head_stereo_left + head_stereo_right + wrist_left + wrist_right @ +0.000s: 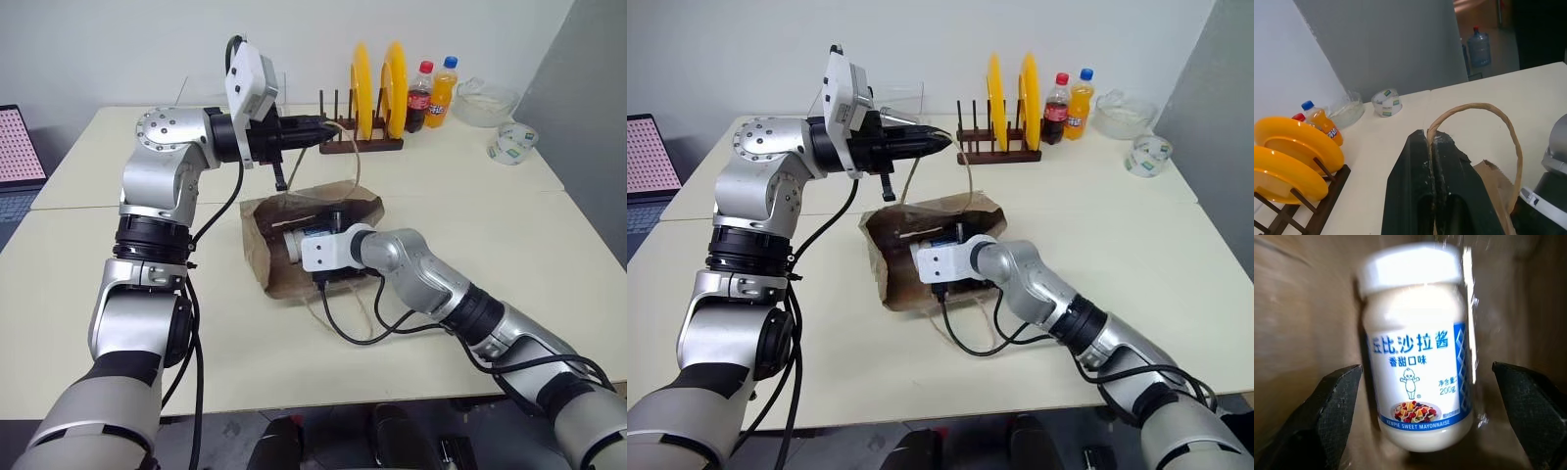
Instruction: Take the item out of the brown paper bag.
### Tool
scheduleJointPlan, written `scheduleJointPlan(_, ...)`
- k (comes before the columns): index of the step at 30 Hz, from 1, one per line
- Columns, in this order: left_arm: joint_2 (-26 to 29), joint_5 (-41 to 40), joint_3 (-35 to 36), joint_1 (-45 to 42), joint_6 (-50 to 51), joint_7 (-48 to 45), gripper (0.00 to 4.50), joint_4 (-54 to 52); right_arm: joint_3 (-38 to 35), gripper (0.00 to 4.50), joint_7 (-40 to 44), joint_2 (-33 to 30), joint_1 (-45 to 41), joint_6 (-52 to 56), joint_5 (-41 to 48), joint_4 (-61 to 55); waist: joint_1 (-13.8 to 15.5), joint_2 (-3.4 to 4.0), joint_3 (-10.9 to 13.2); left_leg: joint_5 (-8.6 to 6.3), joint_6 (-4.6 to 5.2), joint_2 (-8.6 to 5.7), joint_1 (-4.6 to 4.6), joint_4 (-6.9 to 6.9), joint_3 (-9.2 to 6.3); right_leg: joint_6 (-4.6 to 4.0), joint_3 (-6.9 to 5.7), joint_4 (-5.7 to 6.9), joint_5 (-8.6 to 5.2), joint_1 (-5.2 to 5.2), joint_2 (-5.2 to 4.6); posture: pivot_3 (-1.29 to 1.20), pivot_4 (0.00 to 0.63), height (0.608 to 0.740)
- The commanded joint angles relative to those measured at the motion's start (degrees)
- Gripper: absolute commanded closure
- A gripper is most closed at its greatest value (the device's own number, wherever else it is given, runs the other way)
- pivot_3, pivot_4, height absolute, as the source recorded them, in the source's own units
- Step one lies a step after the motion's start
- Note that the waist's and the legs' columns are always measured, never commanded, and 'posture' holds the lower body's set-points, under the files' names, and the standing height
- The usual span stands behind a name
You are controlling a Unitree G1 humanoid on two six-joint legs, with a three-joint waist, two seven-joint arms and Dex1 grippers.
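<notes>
Brown paper bag (279,257) is laid mid-table, cord handle (1488,127) pinched by closed L gripper (1432,147). R gripper (1425,382) is spread wide inside; wrist cam shows mayo jar (1415,357) btwn fingers, not touched.

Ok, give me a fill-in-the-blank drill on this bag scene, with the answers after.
1. The left claw is shut on a cord ____ of the brown paper bag.
2. The right claw reaches into the bag with its fingers ____ on either side of the jar.
3. The jar's lid is ____ in colour.
4. The rack behind the bag holds two ____ plates.

Answers: handle; open; white; yellow
</notes>
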Motion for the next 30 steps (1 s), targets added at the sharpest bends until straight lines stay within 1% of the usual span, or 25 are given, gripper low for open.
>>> scheduleJointPlan(1, 0.2, -1.3, 1.8, -2.0, -0.4, 0.1, 4.5, -1.2, -0.2, 0.02, -0.4, 1.8, -1.6, -2.9, -3.4, 3.2, 0.0, 0.0, 0.0, 0.0, 0.0, 0.0, 0.0, 0.0, 0.0, 0.0, 0.0, 0.01, 0.0, 0.0, 0.0, 0.0, 0.15, 0.74)
scheduleJointPlan(5, 0.2, -1.3, 1.8, -2.0, -0.6, 0.0, 4.5, -1.1, -0.9, 0.02, -0.4, 3.9, -2.1, -5.2, -4.8, 7.9, 0.0, 0.0, 0.0, 0.05, -0.1, 0.0, 0.01, -0.01, -0.01, 0.0, 0.0, 0.02, 0.0, 0.0, 0.0, 0.0, 0.15, 0.74)
scheduleJointPlan(8, 0.5, -0.9, 1.8, -1.7, -1.1, -0.1, 4.5, -0.7, -2.4, 0.54, -0.4, 4.8, -1.8, -6.2, -4.5, 8.4, 0.0, 0.0, 0.0, 0.09, -0.15, 0.0, 0.02, -0.01, -0.03, 0.0, -0.01, 0.05, 0.0, 0.0, 0.0, 0.0, 0.15, 0.74)
scheduleJointPlan(10, 0.8, -0.6, 1.8, -1.5, -1.4, 0.0, 4.5, -0.3, -3.3, 1.19, 0.3, 4.6, -1.1, -6.5, -4.2, 7.7, 0.0, 0.0, 0.0, 0.09, -0.16, 0.0, 0.01, -0.01, -0.03, 0.0, -0.01, 0.06, 0.0, 0.0, 0.0, 0.0, 0.15, 0.74)
scheduleJointPlan(11, 0.9, -0.4, 1.8, -1.4, -1.7, 0.0, 4.5, -0.1, -3.8, 1.44, 0.7, 4.2, -0.9, -6.9, -4.1, 7.1, 0.0, 0.0, 0.0, 0.09, -0.16, 0.0, 0.01, -0.01, -0.03, 0.0, -0.01, 0.05, 0.0, 0.0, 0.0, 0.0, 0.15, 0.74)
scheduleJointPlan(15, 1.2, 1.4, 1.4, -1.7, -4.1, 1.3, 4.5, 2.5, -6.7, 1.48, 2.0, 2.6, -0.4, -8.7, -3.2, 3.2, 0.0, 0.0, 0.0, 0.09, -0.16, -0.01, 0.0, -0.01, -0.04, 0.0, -0.02, 0.05, 0.0, 0.0, 0.0, 0.0, 0.15, 0.74)
scheduleJointPlan(21, 1.6, 5.1, 0.9, -2.7, -9.4, 3.8, 4.5, 7.9, -12.1, 1.48, 9.2, -0.3, 2.6, -8.7, 2.8, -8.1, 0.0, 0.0, 0.0, 0.09, -0.16, 0.0, -0.01, -0.04, -0.05, 0.0, -0.03, 0.03, 0.0, -0.02, 0.0, 0.0, 0.15, 0.74)
scheduleJointPlan(25, 1.6, 6.2, 0.8, -3.1, -11.6, 4.4, 4.5, 10.1, -15.4, 1.48, 12.7, -1.5, 3.7, -7.7, 6.6, -12.4, 0.1, 0.0, 0.0, 0.09, -0.16, 0.0, -0.02, -0.04, -0.04, 0.0, -0.03, 0.03, 0.0, -0.02, 0.0, 0.0, 0.15, 0.74)
scheduleJointPlan(29, 1.4, 7.2, 0.7, -3.6, -13.3, 4.8, 4.5, 11.9, -20.8, 1.48, 16.3, -0.4, 4.5, -5.6, 15.8, -16.8, 0.1, -0.01, 0.0, 0.09, -0.16, 0.0, -0.02, -0.03, -0.04, 0.0, -0.04, 0.04, 0.0, -0.02, 0.0, 0.0, 0.15, 0.74)
scheduleJointPlan(30, 1.4, 7.4, 0.7, -3.7, -13.7, 4.9, 4.5, 12.2, -22.9, 1.48, 17.1, 0.6, 4.7, -4.3, 19.5, -18.3, 0.1, -0.01, 0.0, 0.09, -0.16, 0.0, -0.02, -0.03, -0.04, 0.0, -0.03, 0.03, 0.0, -0.02, 0.0, 0.0, 0.15, 0.74)
